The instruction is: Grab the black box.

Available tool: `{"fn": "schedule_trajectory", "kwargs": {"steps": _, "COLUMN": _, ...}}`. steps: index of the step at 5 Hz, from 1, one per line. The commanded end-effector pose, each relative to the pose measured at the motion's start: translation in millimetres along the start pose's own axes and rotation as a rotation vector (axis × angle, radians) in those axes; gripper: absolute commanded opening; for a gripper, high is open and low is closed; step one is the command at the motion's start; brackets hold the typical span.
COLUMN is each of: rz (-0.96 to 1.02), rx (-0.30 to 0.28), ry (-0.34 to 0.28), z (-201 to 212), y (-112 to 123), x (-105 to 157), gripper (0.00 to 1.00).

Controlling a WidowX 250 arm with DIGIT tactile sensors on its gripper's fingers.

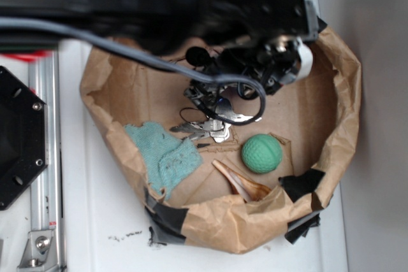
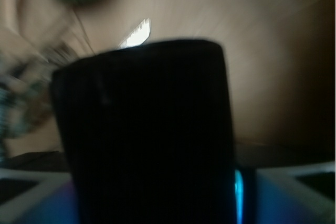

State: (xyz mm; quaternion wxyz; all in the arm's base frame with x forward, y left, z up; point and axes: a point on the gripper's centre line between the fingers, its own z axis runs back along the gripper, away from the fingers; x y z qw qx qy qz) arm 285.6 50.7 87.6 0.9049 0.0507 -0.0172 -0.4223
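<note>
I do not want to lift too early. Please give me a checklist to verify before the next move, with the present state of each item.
1. Box right before the wrist camera: ok.
2. Claw shut on box: ok, most likely.
3. Ball apart from claw: ok.
4. Cable free of keys: cannot tell.
5. Wrist view sharp: not ok, blurred.
</note>
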Motion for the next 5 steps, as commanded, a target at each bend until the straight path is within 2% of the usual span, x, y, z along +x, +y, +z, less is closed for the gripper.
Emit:
{"fn": "schedule_trajectory", "kwargs": {"steps": 1, "rz": 0.427, "rx": 0.023, "ry": -0.074, "z": 107, "y": -23, "x": 14, "gripper": 0.0}}
{"fn": "schedule_trajectory", "kwargs": {"steps": 2, "rz": 0.69, "rx": -0.035, "ry": -0.18, "z": 129, "y": -41, "x": 0, "gripper": 0.0}}
{"fn": "schedule_trajectory", "kwargs": {"steps": 3, "rz": 0.904, "rx": 0.001, "ry": -0.212, "z": 142, "y": -54, "x": -12, "gripper": 0.0}}
{"fn": "schedule_trajectory", "kwargs": {"steps": 5, "rz": 0.947, "rx": -0.009, "ry": -0.151, "z": 130, "y": -54, "x": -12, "gripper": 0.0}}
